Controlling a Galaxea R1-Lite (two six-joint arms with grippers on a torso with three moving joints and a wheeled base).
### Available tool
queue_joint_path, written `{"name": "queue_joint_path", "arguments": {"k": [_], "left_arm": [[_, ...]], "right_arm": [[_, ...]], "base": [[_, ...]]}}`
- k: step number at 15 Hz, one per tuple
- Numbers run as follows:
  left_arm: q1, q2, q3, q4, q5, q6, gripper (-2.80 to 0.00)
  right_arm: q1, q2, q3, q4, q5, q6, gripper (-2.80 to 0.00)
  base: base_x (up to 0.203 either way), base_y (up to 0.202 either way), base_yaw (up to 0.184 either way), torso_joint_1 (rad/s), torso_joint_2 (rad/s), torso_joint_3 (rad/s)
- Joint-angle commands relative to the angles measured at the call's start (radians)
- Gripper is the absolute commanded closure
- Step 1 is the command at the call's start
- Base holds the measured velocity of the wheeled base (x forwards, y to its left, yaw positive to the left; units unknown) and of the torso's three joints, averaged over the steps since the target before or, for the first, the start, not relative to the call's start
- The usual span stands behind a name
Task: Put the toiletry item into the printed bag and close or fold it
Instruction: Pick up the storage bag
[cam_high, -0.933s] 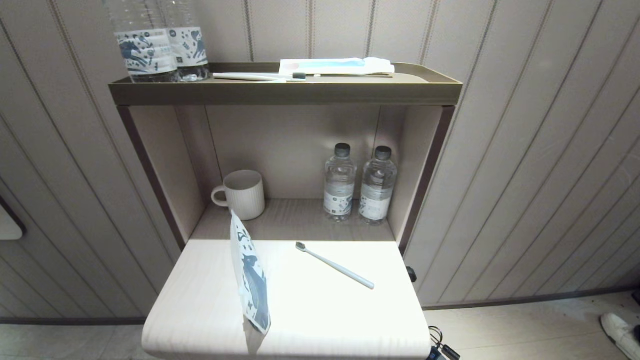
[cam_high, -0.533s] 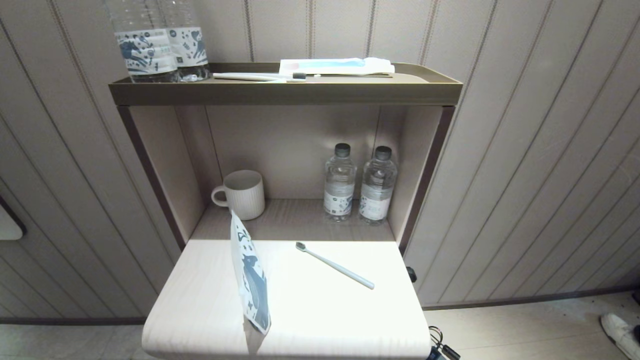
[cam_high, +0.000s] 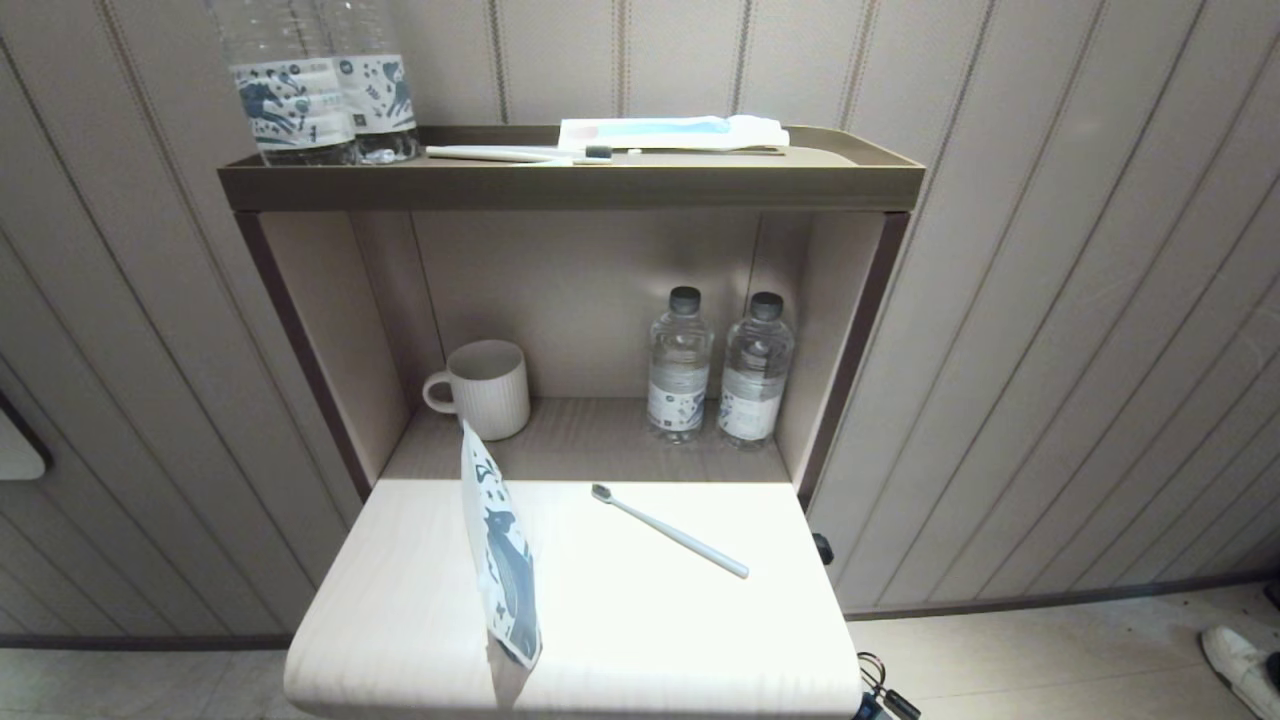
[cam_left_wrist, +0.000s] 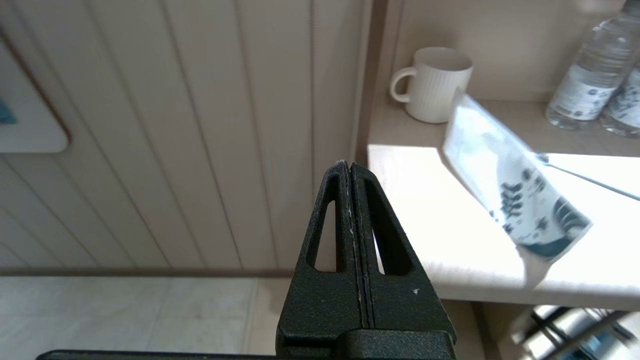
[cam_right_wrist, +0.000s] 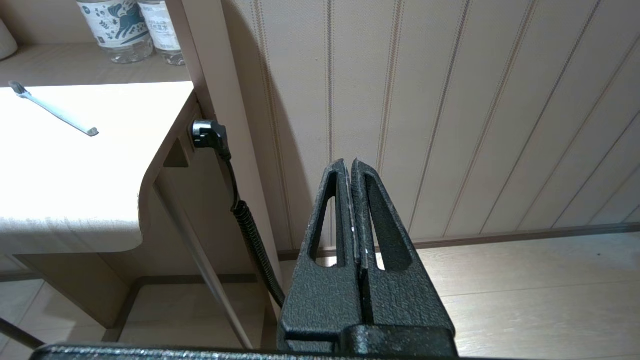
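Nearest, both the left gripper (cam_left_wrist: 350, 167) and right gripper (cam_right_wrist: 351, 164) hang pressed closed and empty off the desk; on the desk (cam_high: 400, 600) the printed bag (cam_high: 503, 555) stands on edge beside one toothbrush (cam_high: 668, 530), nothing between them, then one mug (cam_high: 488, 388) and two water bottles (cam_high: 718, 366).

a: what sort of place is this?
b: looks like a hotel room: panelled walls (cam_high: 1050, 300), a built-in shelf unit (cam_high: 570, 185) with guest water bottles (cam_high: 680, 365), a mug (cam_high: 487, 388) and wrapped toiletries (cam_high: 670, 132) on top.
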Motion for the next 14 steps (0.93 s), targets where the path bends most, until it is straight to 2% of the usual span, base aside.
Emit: {"name": "queue_joint_path", "arguments": {"k": [1, 3, 4, 5, 6, 8, 9, 10, 11, 12, 13, 14], "left_arm": [[0.0, 0.264, -0.119, 0.01, -0.012, 0.0, 0.0], [-0.027, 0.424, -0.301, 0.098, -0.055, 0.0, 0.0], [-0.07, 0.469, -0.394, 0.201, -0.08, -0.003, 0.0], [-0.144, 0.514, -0.475, 0.324, -0.099, -0.014, 0.0], [-0.225, 0.579, -0.54, 0.415, -0.113, -0.058, 0.0], [-0.329, 0.731, -0.626, 0.478, -0.113, -0.202, 0.0], [-0.413, 0.805, -0.662, 0.5, -0.102, -0.279, 0.0], [-0.502, 0.851, -0.682, 0.511, -0.07, -0.34, 0.0], [-0.59, 0.899, -0.699, 0.518, -0.002, -0.406, 0.0], [-0.645, 0.943, -0.714, 0.519, 0.105, -0.456, 0.0], [-0.668, 0.971, -0.72, 0.492, 0.182, -0.477, 0.0], [-0.674, 1.002, -0.714, 0.437, 0.232, -0.482, -2.8]], "right_arm": [[0.0, 0.001, 0.0, -0.002, 0.0, 0.0, 0.0], [0.0, 0.001, 0.0, -0.002, 0.0, 0.0, 0.0], [0.0, 0.001, 0.0, -0.002, 0.0, 0.0, 0.0], [0.0, 0.001, 0.0, -0.002, 0.0, 0.0, 0.0], [0.0, 0.001, 0.0, -0.002, 0.0, 0.0, 0.0], [0.0, 0.001, 0.0, -0.002, 0.0, 0.0, 0.0], [0.0, 0.001, 0.0, -0.002, 0.0, 0.0, 0.0], [0.0, 0.001, 0.0, -0.002, 0.0, 0.0, 0.0], [0.0, 0.001, 0.0, -0.002, 0.0, 0.0, 0.0], [0.0, 0.001, 0.0, -0.002, 0.0, 0.0, 0.0], [0.0, 0.001, 0.0, -0.002, 0.0, 0.0, 0.0], [0.0, 0.001, 0.0, -0.002, 0.0, 0.0, 0.0]], "base": [[0.0, 0.0, 0.0, 0.0, 0.0, 0.0], [0.0, 0.0, 0.0, 0.0, 0.0, 0.0], [0.0, 0.0, 0.0, 0.0, 0.0, 0.0], [0.0, 0.0, 0.0, 0.0, 0.0, 0.0], [0.0, 0.0, 0.0, 0.0, 0.0, 0.0], [0.0, 0.0, 0.0, 0.0, 0.0, 0.0], [0.0, 0.0, 0.0, 0.0, 0.0, 0.0], [0.0, 0.0, 0.0, 0.0, 0.0, 0.0], [0.0, 0.0, 0.0, 0.0, 0.0, 0.0], [0.0, 0.0, 0.0, 0.0, 0.0, 0.0], [0.0, 0.0, 0.0, 0.0, 0.0, 0.0], [0.0, 0.0, 0.0, 0.0, 0.0, 0.0]]}}
